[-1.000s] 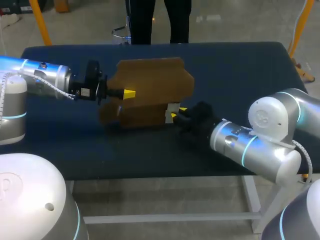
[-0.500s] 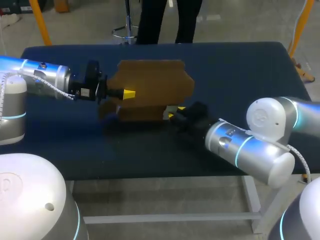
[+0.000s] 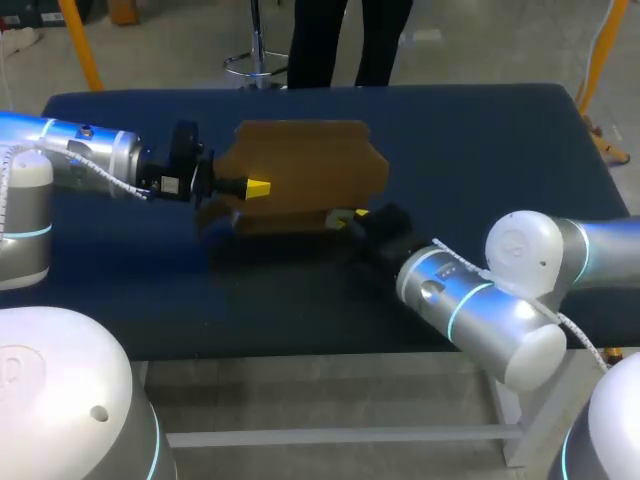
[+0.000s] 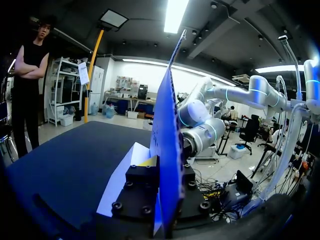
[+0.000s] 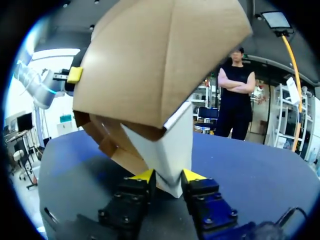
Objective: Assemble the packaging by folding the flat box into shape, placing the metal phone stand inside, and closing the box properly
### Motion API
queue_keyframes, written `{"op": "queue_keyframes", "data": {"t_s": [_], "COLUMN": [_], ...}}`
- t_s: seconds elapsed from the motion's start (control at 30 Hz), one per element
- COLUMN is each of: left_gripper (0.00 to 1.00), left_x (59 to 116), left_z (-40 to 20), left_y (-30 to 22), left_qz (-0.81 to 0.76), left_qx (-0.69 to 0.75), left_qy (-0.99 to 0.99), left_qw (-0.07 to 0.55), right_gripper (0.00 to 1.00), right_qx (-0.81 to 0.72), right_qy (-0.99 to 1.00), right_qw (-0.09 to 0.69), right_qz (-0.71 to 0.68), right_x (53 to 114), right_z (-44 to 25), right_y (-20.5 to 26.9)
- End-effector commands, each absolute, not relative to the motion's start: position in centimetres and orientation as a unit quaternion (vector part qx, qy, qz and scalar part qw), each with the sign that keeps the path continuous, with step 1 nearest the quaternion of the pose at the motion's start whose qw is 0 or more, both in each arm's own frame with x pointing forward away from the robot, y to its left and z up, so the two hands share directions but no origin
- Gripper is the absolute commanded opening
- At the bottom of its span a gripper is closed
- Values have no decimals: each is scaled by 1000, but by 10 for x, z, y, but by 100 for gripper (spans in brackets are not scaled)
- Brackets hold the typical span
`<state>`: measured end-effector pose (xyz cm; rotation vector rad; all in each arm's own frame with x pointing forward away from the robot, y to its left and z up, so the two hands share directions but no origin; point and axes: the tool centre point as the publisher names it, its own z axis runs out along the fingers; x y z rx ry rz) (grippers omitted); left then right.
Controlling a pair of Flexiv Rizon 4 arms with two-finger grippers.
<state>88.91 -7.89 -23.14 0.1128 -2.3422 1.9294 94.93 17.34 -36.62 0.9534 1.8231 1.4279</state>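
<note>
Partly folded brown cardboard box (image 3: 300, 170) being held over middle of dark blue table (image 3: 480, 140). Left tool (image 3: 255, 188) clamped on left panel, right tool (image 3: 350, 218) on near flap. Metal phone stand unseen; insertion, closing remaining.

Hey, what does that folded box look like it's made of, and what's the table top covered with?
The box looks like brown cardboard with a matte finish: the right wrist view shows sharp fold creases and thin panel edges, and one flap is white. The table seems covered in a dark blue cloth or felt-like sheet, dull with no glare. I cannot tell which of the two it is.
</note>
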Motion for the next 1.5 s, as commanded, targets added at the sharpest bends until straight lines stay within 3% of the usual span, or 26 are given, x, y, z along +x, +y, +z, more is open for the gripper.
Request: {"op": "queue_keyframes", "data": {"t_s": [0.03,0.13,0.37,0.47,0.6,0.7,0.77,1.5], "left_gripper": [0,0,0,0,0,0,0,0], "left_x": [889,889,889,889,889,889,889,889], "left_z": [-234,-234,-234,-234,-234,-234,-234,-234], "left_y": [-82,-82,-82,-82,-82,-82,-82,-82], "left_qz": [635,635,635,635,635,635,635,635], "left_qx": [36,36,36,36,36,36,36,36], "left_qy": [-770,-770,-770,-770,-770,-770,-770,-770], "left_qw": [53,53,53,53,53,53,53,53], "right_gripper": [24,22,39,41,36,20,0,0], "right_qx": [472,472,467,466,463,462,460,450], "right_qy": [601,600,605,606,607,609,610,616], "right_qw": [463,461,445,444,444,444,444,442], "right_qz": [449,453,466,468,468,469,469,472], "right_x": [946,946,939,935,932,931,932,942], "right_z": [-365,-365,-365,-365,-365,-365,-366,-368], "right_y": [179,178,173,168,163,162,161,162]}}
